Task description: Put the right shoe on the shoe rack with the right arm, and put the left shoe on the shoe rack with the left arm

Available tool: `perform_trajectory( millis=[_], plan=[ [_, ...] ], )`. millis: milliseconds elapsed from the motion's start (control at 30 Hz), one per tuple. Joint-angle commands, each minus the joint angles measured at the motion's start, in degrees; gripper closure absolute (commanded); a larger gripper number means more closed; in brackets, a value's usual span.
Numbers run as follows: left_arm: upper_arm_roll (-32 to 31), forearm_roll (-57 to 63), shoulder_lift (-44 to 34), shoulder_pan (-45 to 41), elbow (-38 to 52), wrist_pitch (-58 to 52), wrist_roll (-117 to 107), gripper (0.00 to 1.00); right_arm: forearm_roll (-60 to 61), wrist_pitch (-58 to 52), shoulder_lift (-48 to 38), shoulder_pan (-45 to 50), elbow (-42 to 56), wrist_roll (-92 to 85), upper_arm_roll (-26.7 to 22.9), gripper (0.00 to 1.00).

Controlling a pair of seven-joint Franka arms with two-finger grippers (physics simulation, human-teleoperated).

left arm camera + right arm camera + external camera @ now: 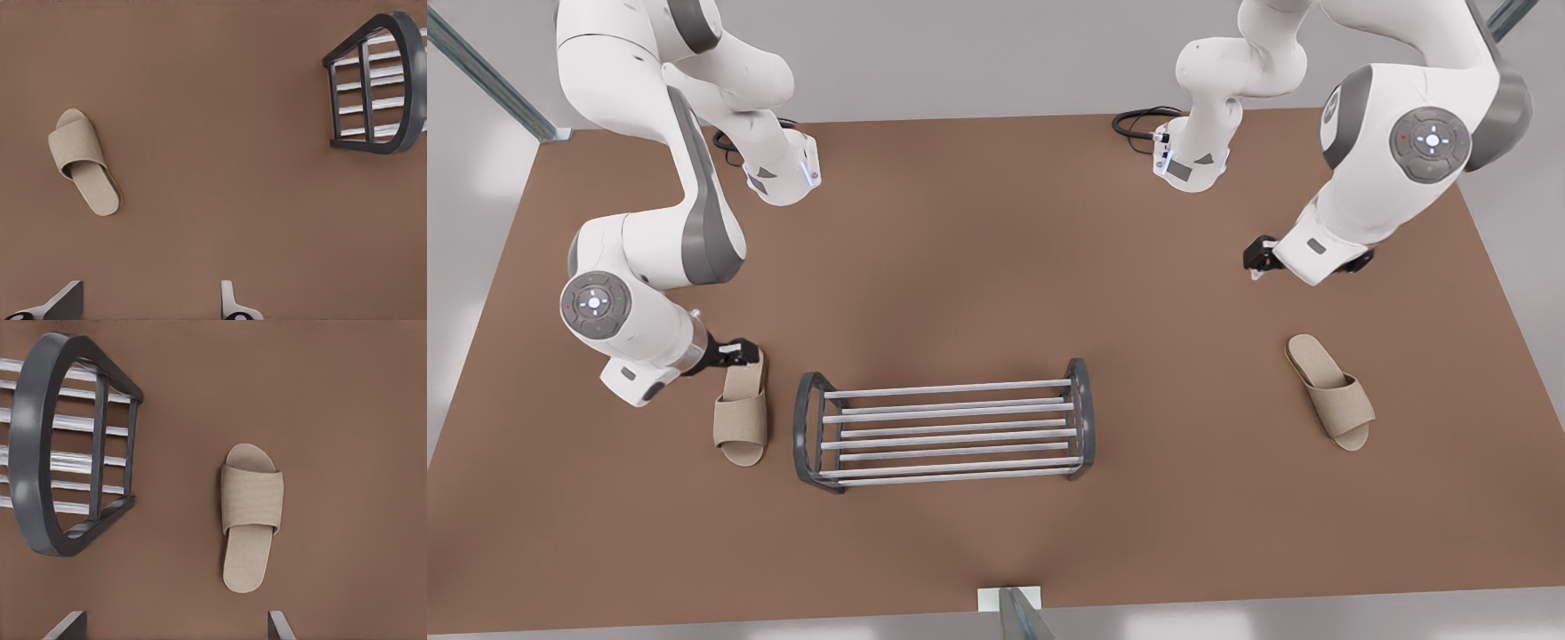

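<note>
R end effector (743, 351) hangs w/ fingers spread wide, nothing held. The right shoe (740, 411) lies flat on the worktop (996, 222) just below and ahead of it, heel end nearest, so the arm looks lined up to drop onto it. The shoe rack (947, 431) stands just beside that shoe, so it's a short carry. L end effector (1258, 258) is also open and empty, w/ the left shoe (1331, 391) ahead of it and off to one side, well apart. It likely needs more approach. Neither shoe is on the rack yet.
</note>
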Motion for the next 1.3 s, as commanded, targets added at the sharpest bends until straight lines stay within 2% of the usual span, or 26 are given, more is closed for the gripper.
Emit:
perform_trajectory(
  millis=[0,67,100,133,167,200,233,300,333,433,467,533,567,633,700,800,867,1000,1100,1267],
  plan=[
    [-0.04,0.03,-0.06,0.13,-0.05,1.84,0.63,0.0,-0.27,1.55,-0.14,-0.24,0.05,0.74,0.01,0.0],
    [-0.12,2.74,1.35,-2.49,-0.31,0.62,-1.73,0.0,-0.54,1.02,0.82,-0.42,-0.65,1.54,0.01,0.0],
    [-0.12,16.0,4.86,-10.48,-1.89,-1.67,-16.04,0.0,-0.45,1.02,3.9,-2.26,-1.09,0.74,0.01,0.0],
    [-0.12,31.73,12.41,-19.01,-2.6,-6.58,-36.07,0.0,-0.45,1.64,4.78,-3.85,-1.26,0.74,0.01,0.0],
    [-0.12,42.55,19.88,-24.03,-2.77,-10.8,-49.79,0.0,-0.54,4.0,4.87,-4.9,-2.4,-0.04,0.01,0.0],
    [-0.12,54.05,25.6,-25.79,-6.45,-12.83,-61.65,0.0,-0.54,9.88,4.78,-7.0,-7.14,-4.6,0.01,0.0],
    [-0.04,58.01,25.61,-25.44,-10.66,-11.52,-65.28,0.0,-0.54,11.91,4.78,-8.24,-8.47,-6.72,0.01,0.0],
    [-0.04,62.34,24.11,-23.51,-20.43,-4.85,-76.61,0.0,-0.45,16.13,4.78,-10.44,-11.46,-11.03,0.09,0.0],
    [-0.04,63.04,23.5,-22.46,-24.47,1.73,-89.76,0.0,-0.28,16.4,4.86,-11.32,-11.63,-11.82,0.18,0.0],
    [-0.12,71.22,20.86,-16.74,-33.97,22.31,-130.13,0.0,-0.01,26.5,4.95,-13.07,-18.05,-17.18,0.36,0.0],
    [-0.12,73.06,20.07,-14.9,-35.91,31.35,-138.22,0.0,0.08,29.49,4.95,-14.13,-19.81,-20.43,0.36,0.0],
    [0.05,88.52,19.02,-9.54,-39.69,53.86,-154.05,0.0,4.03,33.27,4.78,-15.8,-22.35,-29.31,0.45,0.0],
    [0.31,94.86,18.14,-7.6,-40.04,58.44,-161.35,0.0,4.12,37.84,4.25,-16.5,-26.57,-31.25,0.45,0.0],
    [2.42,103.82,18.31,-5.49,-40.83,58.97,-174.96,0.0,4.65,41.44,3.9,-17.82,-28.77,-36.43,1.06,0.0],
    [8.05,110.95,16.03,-5.49,-45.14,59.06,-183.76,0.0,4.56,45.4,3.9,-24.41,-31.23,-39.59,7.12,0.0],
    [17.54,123.24,13.21,-5.49,-50.94,62.31,-193.6,0.0,4.47,47.16,4.51,-25.12,-30.27,-42.06,7.21,0.0],
    [18.68,125.01,11.9,-5.49,-52.08,66.0,-197.83,0.0,4.56,47.6,4.86,-25.21,-28.95,-41.97,7.13,0.0],
    [18.68,128.26,13.65,-3.73,-51.99,65.83,-207.15,0.0,4.47,49.01,6.1,-26.26,-28.6,-41.8,7.13,0.0],
    [20.0,135.91,16.9,0.04,-51.55,62.93,-207.85,0.0,4.29,48.92,5.83,-26.7,-29.13,-41.18,7.04,0.0],
    [20.0,139.25,20.95,1.19,-47.16,61.7,-207.85,0.0,0.87,41.28,5.39,-27.4,-29.57,-33.97,6.69,0.0]
  ],
)
